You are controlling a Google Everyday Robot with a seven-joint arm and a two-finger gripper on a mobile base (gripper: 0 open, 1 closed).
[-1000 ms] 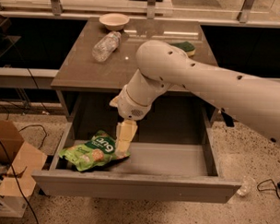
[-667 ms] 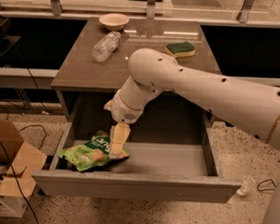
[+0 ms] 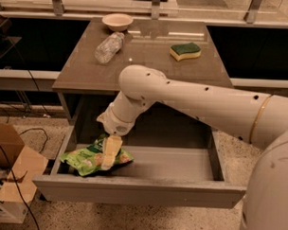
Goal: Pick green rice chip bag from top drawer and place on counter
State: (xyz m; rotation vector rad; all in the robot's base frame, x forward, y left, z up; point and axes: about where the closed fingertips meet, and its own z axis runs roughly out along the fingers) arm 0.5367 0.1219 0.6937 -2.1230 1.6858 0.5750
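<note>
Your arm [image 3: 182,97] came in from the right, bent at its big round joint, and pointed down into the open top drawer [image 3: 180,165]. Your claw [image 3: 109,156] sat low on the green rice chip bag [image 3: 85,158], which lay in the drawer's front left corner. You could not tell if the claw was wide or narrow. The bench [image 3: 150,65] above held a bowl [image 3: 117,22], a lying bottle [image 3: 108,48] and a sponge [image 3: 185,50], all well apart from the arm.
</note>
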